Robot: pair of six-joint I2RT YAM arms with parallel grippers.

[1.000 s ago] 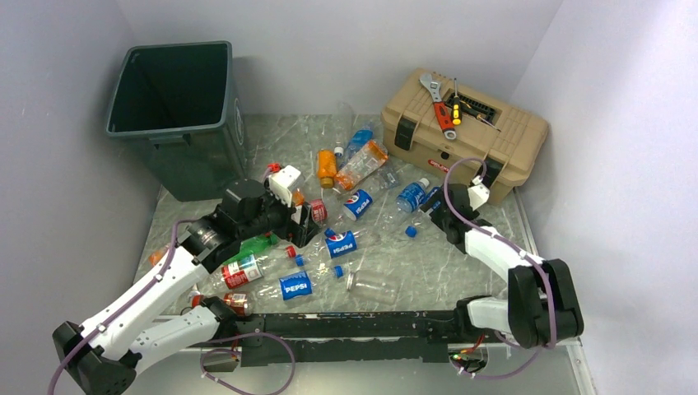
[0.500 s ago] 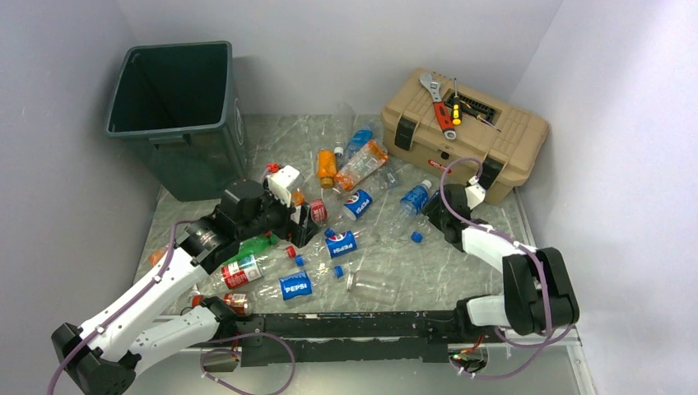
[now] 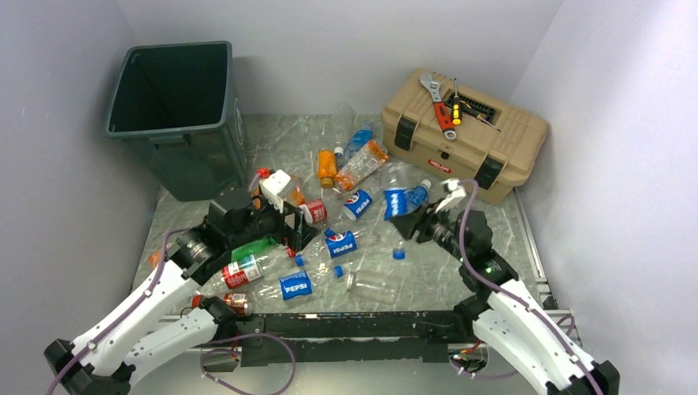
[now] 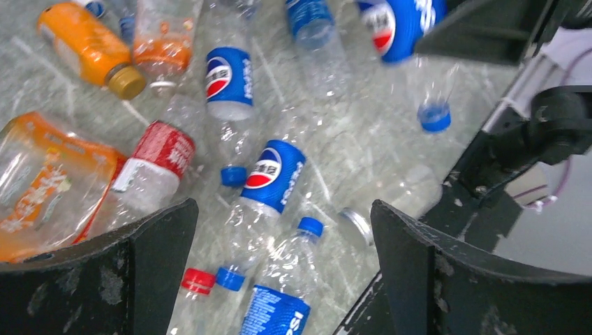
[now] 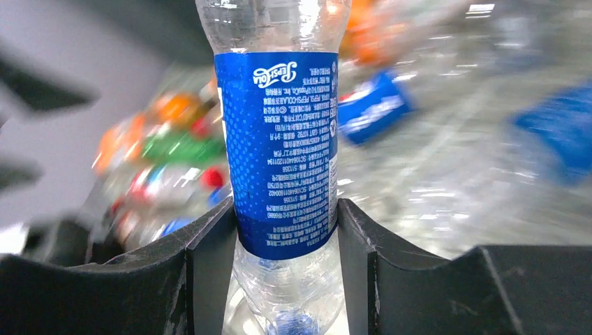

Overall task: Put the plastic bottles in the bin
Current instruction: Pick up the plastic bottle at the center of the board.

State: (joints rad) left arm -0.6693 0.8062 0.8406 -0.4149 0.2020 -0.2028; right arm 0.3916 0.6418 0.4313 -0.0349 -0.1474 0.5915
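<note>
Step in hand: carry. Your right gripper (image 5: 285, 234) is clamped on 1 Pepsi bottle (image 5: 283, 146), with both fingers (image 5: 209, 241) pressed to the lower edge of its blue label and the cap end pointing away from the wrist camera. In the top view this bottle (image 3: 396, 202) sits right of centre and looks raised above the table (image 3: 444, 263), though I cannot be sure how high. The background in the right wrist view is smeared, so I judge the arm to be mid-swing. The bin (image 3: 197, 160) stands in the far left corner, open end up and well apart from the held bottle, with the left arm and most of the pile between them. The next move calls for enough height to clear the rim, then a long reach leftward over the scattered bottles (image 3: 346, 177). Let go only once the bottle hangs above the opening. The risk I see is crossing the left arm's space. Your left gripper (image 4: 283, 209) is spread wide and grips nothing. It hovers over the pile, and another Pepsi bottle (image 4: 269, 181) lies between its fingers, apart from both. The toolbox (image 3: 494, 144) at the far right is no part of this job.
</note>
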